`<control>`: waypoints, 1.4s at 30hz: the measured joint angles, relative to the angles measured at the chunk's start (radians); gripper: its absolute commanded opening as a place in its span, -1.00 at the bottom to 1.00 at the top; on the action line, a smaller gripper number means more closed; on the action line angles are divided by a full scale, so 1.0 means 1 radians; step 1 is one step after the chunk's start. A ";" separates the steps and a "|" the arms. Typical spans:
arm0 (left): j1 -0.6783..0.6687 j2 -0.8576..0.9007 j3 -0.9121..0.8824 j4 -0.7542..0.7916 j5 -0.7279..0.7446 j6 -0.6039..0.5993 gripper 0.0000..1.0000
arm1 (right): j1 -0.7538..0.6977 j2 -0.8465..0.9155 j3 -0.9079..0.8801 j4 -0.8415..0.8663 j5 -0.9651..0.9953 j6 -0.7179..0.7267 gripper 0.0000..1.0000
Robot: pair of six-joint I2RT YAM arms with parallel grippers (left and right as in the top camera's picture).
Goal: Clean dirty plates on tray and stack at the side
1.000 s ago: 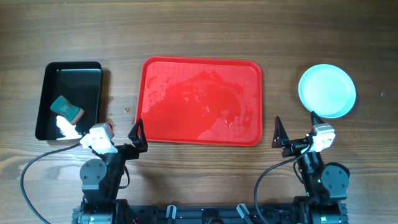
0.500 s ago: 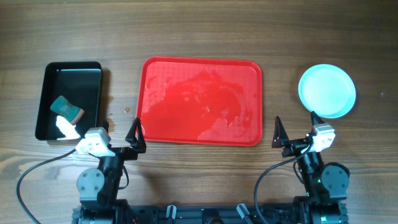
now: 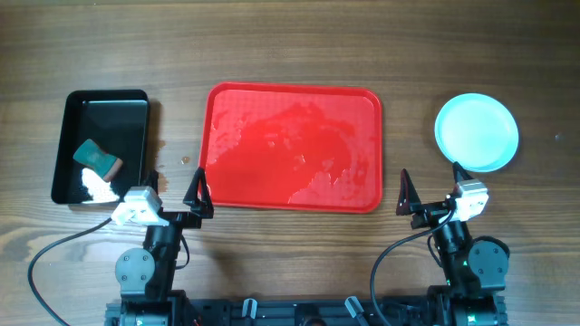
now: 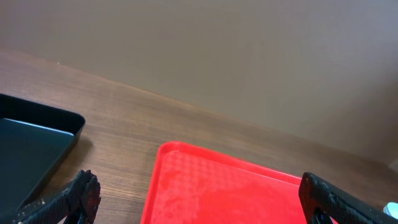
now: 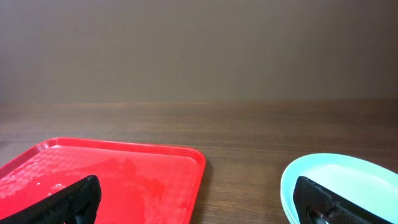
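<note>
The red tray [image 3: 290, 145] lies at the table's centre with a wet sheen and no plates on it; it also shows in the wrist views [image 4: 217, 193] [image 5: 124, 180]. The pale mint plates [image 3: 477, 132] sit on the wood right of the tray, and the top one looks clean [image 5: 348, 180]. My left gripper [image 3: 172, 192] [image 4: 202, 202] hovers open at the tray's near left corner, empty. My right gripper [image 3: 432, 186] [image 5: 199, 208] stands open and empty between the tray's near right corner and the plates.
A black glossy tray [image 3: 68, 145] sits at the left, holding a teal sponge [image 3: 97, 158] and showing a white patch of glare. Its corner shows in the left wrist view [image 4: 37, 137]. Both arm bases and cables stand along the near edge.
My left gripper has risen slightly and turned a little. The right arm, tray and plates have not moved.
</note>
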 measured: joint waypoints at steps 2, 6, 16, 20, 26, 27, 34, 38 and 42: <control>0.000 0.000 0.000 0.001 0.000 0.000 1.00 | 0.000 0.000 0.000 0.000 0.000 0.000 1.00; 0.000 0.000 0.000 -0.037 0.000 0.000 1.00 | 0.000 0.000 0.000 0.000 0.000 0.000 0.99; -0.008 0.000 0.000 -0.063 -0.019 0.028 1.00 | 0.000 0.000 0.000 0.000 0.000 0.000 0.99; -0.008 0.000 0.000 -0.063 -0.019 0.108 1.00 | 0.000 0.000 0.000 0.000 0.000 0.000 0.99; -0.010 0.000 0.000 -0.063 -0.019 0.182 1.00 | 0.000 0.000 0.000 0.000 0.000 0.000 0.99; -0.010 0.000 0.000 -0.063 -0.019 0.187 1.00 | 0.000 0.000 0.000 0.000 0.000 0.000 1.00; -0.010 0.000 0.000 -0.063 -0.020 0.204 1.00 | 0.000 0.000 0.000 0.000 0.000 0.000 0.99; -0.010 0.000 0.000 -0.063 -0.020 0.206 1.00 | 0.000 0.000 0.000 0.000 0.000 0.000 0.99; -0.010 0.000 0.000 -0.063 -0.019 0.206 1.00 | 0.000 0.000 0.000 0.000 0.000 0.000 0.99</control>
